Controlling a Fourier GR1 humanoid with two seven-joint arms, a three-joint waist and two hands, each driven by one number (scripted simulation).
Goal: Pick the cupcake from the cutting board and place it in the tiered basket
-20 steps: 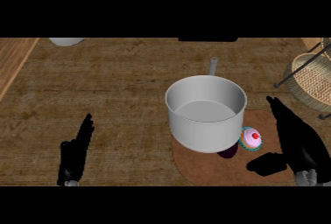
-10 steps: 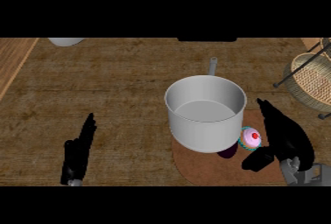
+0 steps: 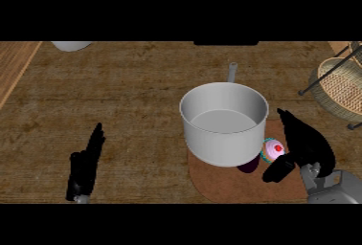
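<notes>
Two hands in view. Right hand (image 3: 305,143): fingers straight, unclenched, holding nothing, thumb (image 3: 277,170) spread; set just right of the cupcake (image 3: 273,150), which sits between thumb and fingers. Cupcake: pink frosting, red top, on the round cutting board (image 3: 226,184), beside the grey pot (image 3: 223,122). Tiered basket (image 3: 341,88): upper right, well apart. Left hand (image 3: 84,165): lower left, fingers straight, held above the counter (image 3: 106,95).

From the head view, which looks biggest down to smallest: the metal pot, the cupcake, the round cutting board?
1. Metal pot.
2. Cutting board, partly hidden by the pot, so this ranking is unsure.
3. Cupcake, clearly smallest.
</notes>
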